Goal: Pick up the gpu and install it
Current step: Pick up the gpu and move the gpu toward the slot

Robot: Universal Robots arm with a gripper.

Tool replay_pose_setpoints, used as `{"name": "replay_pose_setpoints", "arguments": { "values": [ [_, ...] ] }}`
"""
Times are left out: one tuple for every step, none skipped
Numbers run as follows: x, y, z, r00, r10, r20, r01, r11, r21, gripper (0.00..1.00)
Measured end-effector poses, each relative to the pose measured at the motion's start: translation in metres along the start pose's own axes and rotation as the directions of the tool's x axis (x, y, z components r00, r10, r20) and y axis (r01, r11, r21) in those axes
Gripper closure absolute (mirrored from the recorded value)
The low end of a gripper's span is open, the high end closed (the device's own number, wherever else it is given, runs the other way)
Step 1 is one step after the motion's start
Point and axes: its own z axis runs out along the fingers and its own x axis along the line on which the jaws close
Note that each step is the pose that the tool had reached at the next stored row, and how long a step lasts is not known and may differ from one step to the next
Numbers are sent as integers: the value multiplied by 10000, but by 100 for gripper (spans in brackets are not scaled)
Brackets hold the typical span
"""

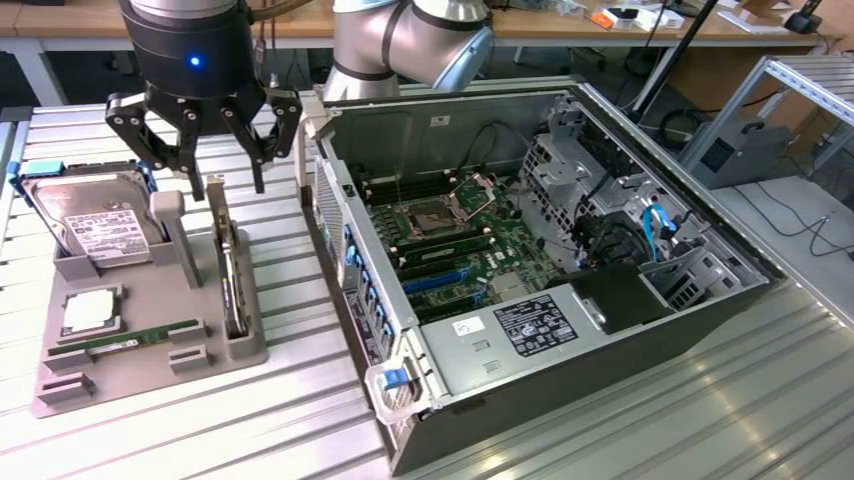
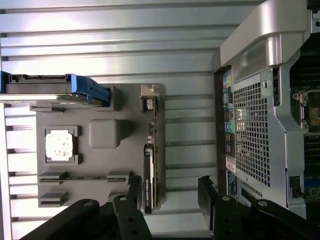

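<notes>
The gpu [image 1: 231, 270] is a thin dark card with a silver end bracket, standing on edge in a slot of the grey holder [image 1: 147, 375] on the exterior view's left. My gripper [image 1: 230, 186] hangs open just above the card's far end, not touching it. In the wrist view the gpu [image 2: 151, 155] appears edge-on, and the gripper [image 2: 170, 195] straddles its line with one black finger [image 2: 134, 192] close beside it and the other finger [image 2: 206, 192] farther off. Nothing is held.
The holder also carries a silver hard drive [image 1: 100, 225] in a blue frame, a processor chip [image 1: 91, 310] and a green memory stick [image 1: 127, 342]. The open computer case [image 1: 587, 300] lies on the exterior view's right, motherboard [image 1: 447, 240] exposed. In the wrist view the case's rear grille [image 2: 252, 130] is close by.
</notes>
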Motion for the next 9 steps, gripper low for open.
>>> {"name": "replay_pose_setpoints", "arguments": {
  "values": [
    [0,0,9,10000,0,0,0,10000,0,43],
    [0,-1,16,10000,0,-1,0,10000,0,43],
    [0,-1,24,10000,0,-1,0,10000,0,43],
    [1,-1,28,10000,0,-1,0,10000,0,43],
    [1,-2,33,10000,0,0,0,10000,0,43],
    [1,-2,40,10000,0,-1,0,10000,0,43],
    [1,-2,47,10000,0,-1,0,10000,0,43],
    [1,-3,56,10000,0,0,0,10000,0,43],
    [1,-3,59,10000,0,0,0,10000,1,43]
  ]
}}
